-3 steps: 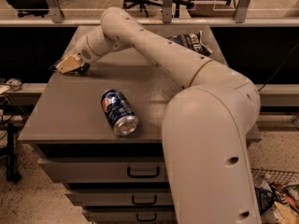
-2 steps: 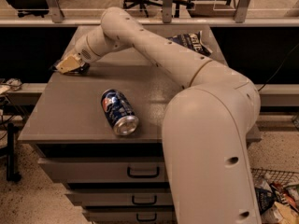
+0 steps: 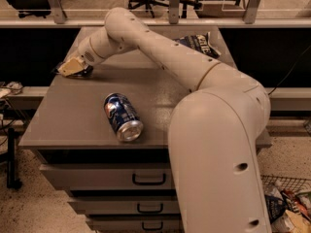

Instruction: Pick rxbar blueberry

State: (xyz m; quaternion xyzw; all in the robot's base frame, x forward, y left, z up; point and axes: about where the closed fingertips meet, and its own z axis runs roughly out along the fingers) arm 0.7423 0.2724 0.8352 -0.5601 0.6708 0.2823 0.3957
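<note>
My gripper (image 3: 72, 67) is at the far left edge of the grey cabinet top (image 3: 73, 120), low on the surface, with the arm reaching across from the right. A small dark flat thing (image 3: 84, 73) shows just under and beside the gripper; it may be the rxbar blueberry, but most of it is hidden by the gripper. A blue Pepsi can (image 3: 122, 116) lies on its side in the middle front of the top, well apart from the gripper.
A blue chip bag (image 3: 198, 42) lies at the back right of the top, partly behind my arm. Drawers (image 3: 146, 178) are below the top. A wire basket with wrappers (image 3: 286, 205) stands on the floor at right. Office chairs stand behind a rail.
</note>
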